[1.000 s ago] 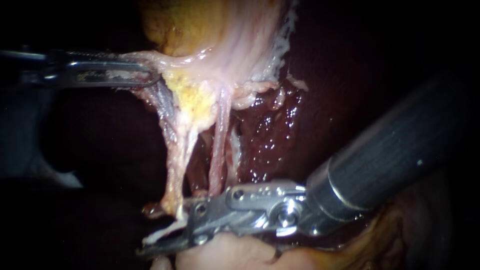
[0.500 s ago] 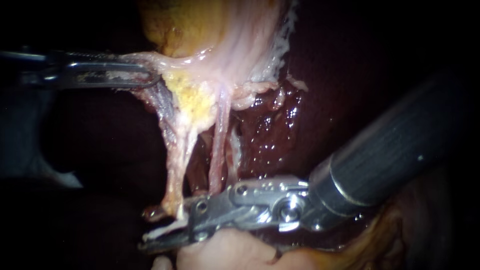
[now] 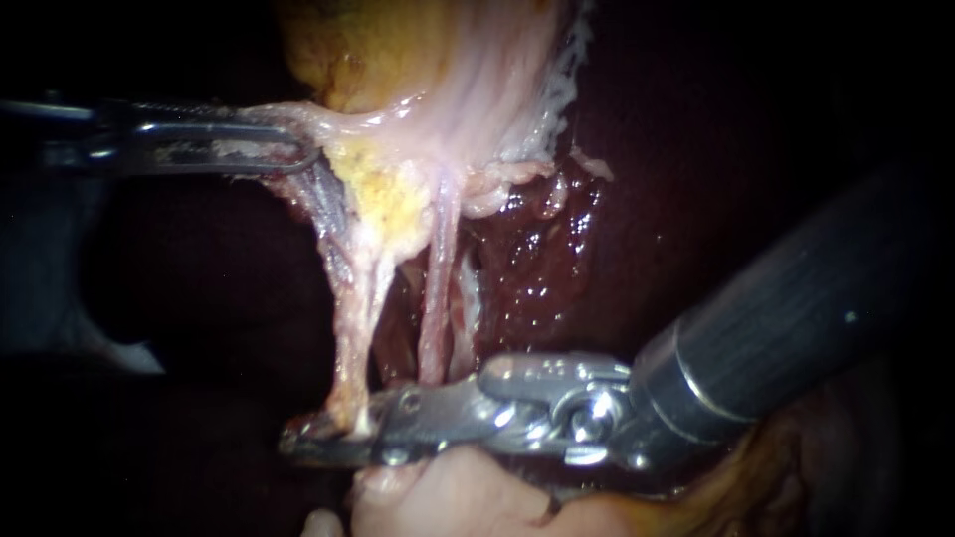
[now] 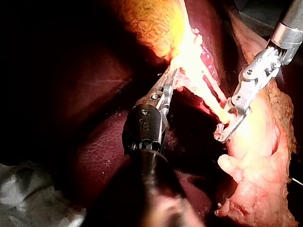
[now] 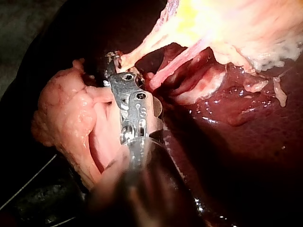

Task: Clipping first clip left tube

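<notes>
Endoscope view is the clearest: the left tube (image 3: 350,338) hangs down from the yellowish fat under the gallbladder (image 3: 398,50), and its bottom end vanishes into the jaws of the right instrument (image 3: 328,435). The metal hides the exact spot being pinched and whatever else sits between them. Those jaws are closed onto the tube, 1 on each side, low down on it. In the right wrist view the same jaws (image 5: 112,64) sit beside a pale fatty lump (image 5: 66,118), so more than their tip shows.

Just beside it is the right tube (image 3: 434,308), thinner and pinker, with its lower end dropping behind the instrument's hinge. Wet dark liver (image 3: 537,268) fills the background.

Up top, the left instrument (image 3: 293,151) has its jaws clamped on the gallbladder's pale edge, and its shaft fades into the dark.

The left tube itself looks stretched taut, whitish-pink and stringy.
</notes>
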### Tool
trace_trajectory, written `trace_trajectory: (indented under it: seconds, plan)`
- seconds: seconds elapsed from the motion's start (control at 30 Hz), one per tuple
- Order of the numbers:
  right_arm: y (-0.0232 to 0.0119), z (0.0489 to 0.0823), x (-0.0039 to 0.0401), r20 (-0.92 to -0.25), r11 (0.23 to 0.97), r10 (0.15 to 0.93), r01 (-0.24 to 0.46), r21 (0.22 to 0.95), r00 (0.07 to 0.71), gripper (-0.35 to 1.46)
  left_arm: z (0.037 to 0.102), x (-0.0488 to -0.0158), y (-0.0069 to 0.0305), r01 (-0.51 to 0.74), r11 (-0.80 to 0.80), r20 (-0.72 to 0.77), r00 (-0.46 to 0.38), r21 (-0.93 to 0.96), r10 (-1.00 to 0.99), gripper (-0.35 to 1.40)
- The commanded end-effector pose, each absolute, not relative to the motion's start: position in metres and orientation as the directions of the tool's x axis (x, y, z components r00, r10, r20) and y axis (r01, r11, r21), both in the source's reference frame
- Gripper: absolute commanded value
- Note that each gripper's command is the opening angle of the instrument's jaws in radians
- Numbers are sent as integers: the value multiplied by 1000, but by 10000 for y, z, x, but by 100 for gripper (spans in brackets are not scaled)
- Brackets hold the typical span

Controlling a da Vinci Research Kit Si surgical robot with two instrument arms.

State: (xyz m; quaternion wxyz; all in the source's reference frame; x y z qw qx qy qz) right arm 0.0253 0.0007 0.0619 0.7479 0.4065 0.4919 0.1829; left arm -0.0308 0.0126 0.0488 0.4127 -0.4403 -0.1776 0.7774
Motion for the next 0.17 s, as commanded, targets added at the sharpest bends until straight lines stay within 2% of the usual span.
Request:
trace_trajectory:
  seconds: [0.03,0.17]
  plan:
    - [6,620,253,-588,603,673,127,787,449,-35,488,-308,126,-485,-596,-538,-272,-639,798,-35]
    - [6,621,253,-584,600,676,125,790,450,-35,489,-308,127,-485,-597,-538,-272,-639,798,-35]
